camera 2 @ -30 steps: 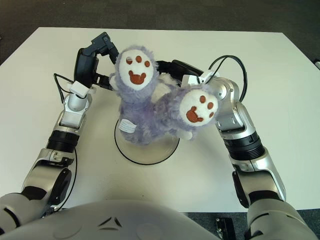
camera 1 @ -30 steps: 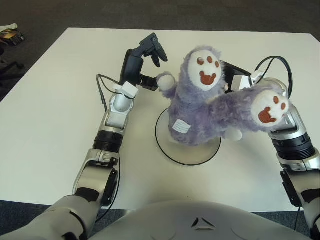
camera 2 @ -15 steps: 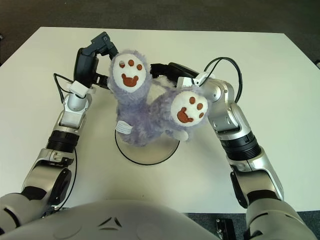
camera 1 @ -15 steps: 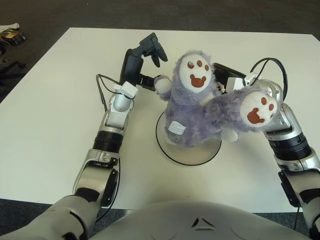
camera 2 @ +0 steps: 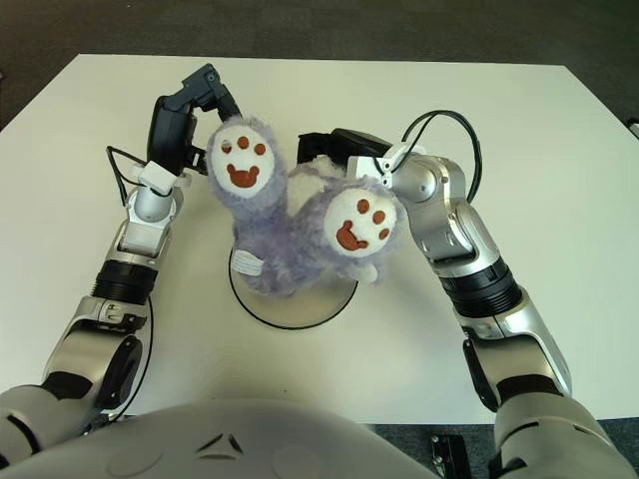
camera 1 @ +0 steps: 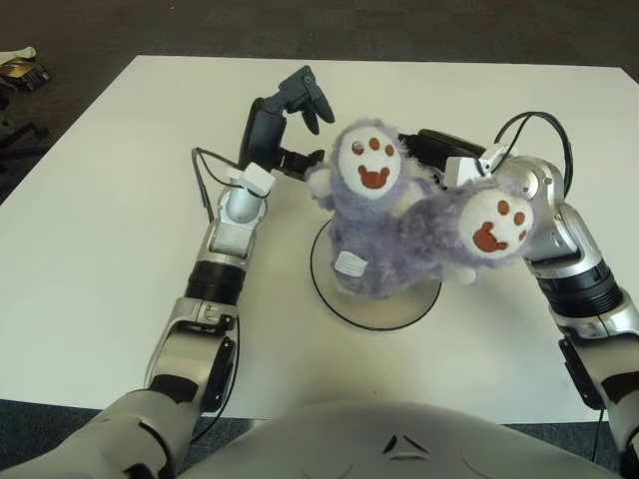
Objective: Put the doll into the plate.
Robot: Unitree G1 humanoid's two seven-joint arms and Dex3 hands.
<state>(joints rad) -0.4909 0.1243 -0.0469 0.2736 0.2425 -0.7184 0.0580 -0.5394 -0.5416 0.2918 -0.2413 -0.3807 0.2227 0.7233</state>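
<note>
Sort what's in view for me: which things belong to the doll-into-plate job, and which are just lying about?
Job:
- purple doll, feet up, over the plate
- plate on the table
- right hand, behind the doll
- left hand, fingers closed, beside the doll's left

Lying about:
- white table
- small item on the floor, far left, too small to identify

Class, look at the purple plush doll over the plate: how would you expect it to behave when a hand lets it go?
The doll looks soft and floppy: its fur is shaggy. It is probably light. It stands feet-up on the plate, with the right hand behind it, so it may well topple. The left hand is closed beside it.
</note>
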